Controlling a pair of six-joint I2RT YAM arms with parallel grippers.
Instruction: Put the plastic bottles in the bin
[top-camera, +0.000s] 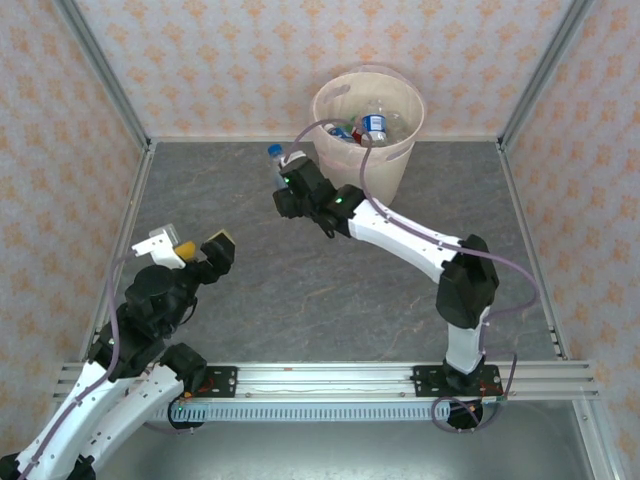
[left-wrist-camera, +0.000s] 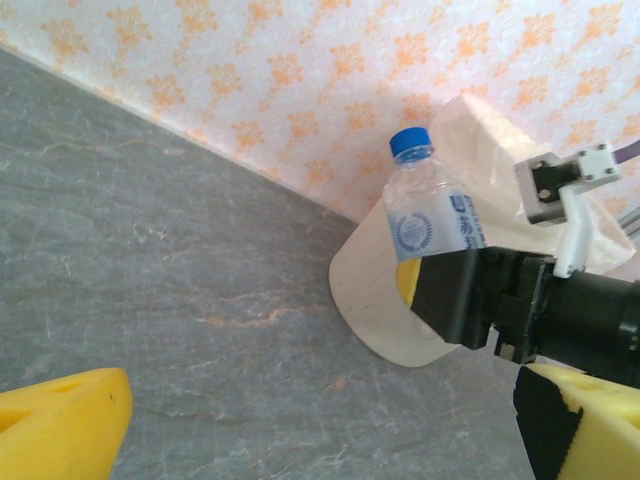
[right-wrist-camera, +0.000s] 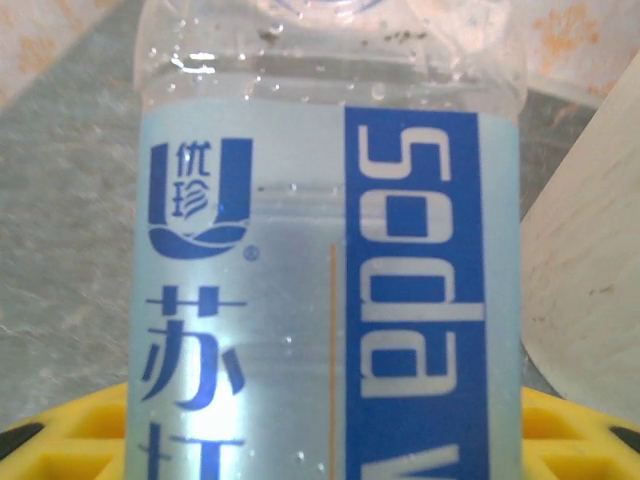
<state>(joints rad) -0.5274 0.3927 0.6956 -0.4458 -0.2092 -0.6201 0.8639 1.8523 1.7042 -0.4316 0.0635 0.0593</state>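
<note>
Grey, marble-veined counter (top-camera: 250, 300) carried the cream bin (top-camera: 398, 165) at its far edge, close to the patterned back wall. Inside the bin we saw several clear bottles (top-camera: 372, 125), one with a blue label. The right hand (top-camera: 284, 178) was clamped on a clear soda-water bottle (top-camera: 277, 158) with a blue cap and a pale blue label. It held the bottle just left of the bin, outside the rim. From the left wrist the bottle stood roughly upright, cap uppermost, in front of the bin's wall, and a black finger hid its base. From the right wrist we read "soda" and Chinese characters on the label, with yellow pads (right-wrist-camera: 60, 440) on either side at the bottom. The left hand (top-camera: 192, 246) hung near the counter's left side, well apart from the bin, its fingers spread wide and holding nothing.
</note>
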